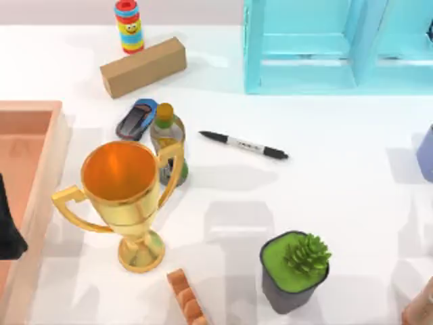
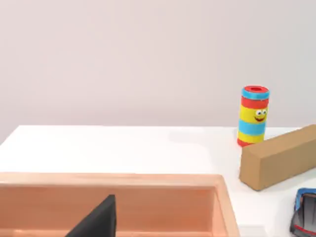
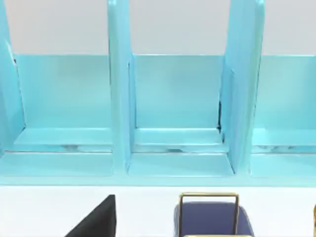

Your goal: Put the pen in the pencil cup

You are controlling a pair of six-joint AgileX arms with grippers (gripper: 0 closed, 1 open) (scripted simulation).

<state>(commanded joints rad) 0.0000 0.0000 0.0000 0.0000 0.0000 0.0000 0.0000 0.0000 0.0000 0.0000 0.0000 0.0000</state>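
Black pen [image 1: 243, 145] is seen lying flat on the white surface [image 1: 338, 196], apart from the blue toy car [image 1: 136, 119]. Neither pincer's state can be told.

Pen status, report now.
Pen flat on table, mid-table, untouched. Left arm parked over tray at left edge. Bottle and trophy left of pen.

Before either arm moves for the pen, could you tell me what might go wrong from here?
1. The pen lies flat on the table; a slim barrel could roll or slip from the fingers.
2. The bottle and tall trophy stand just left of it, so a left-side approach might topple them.
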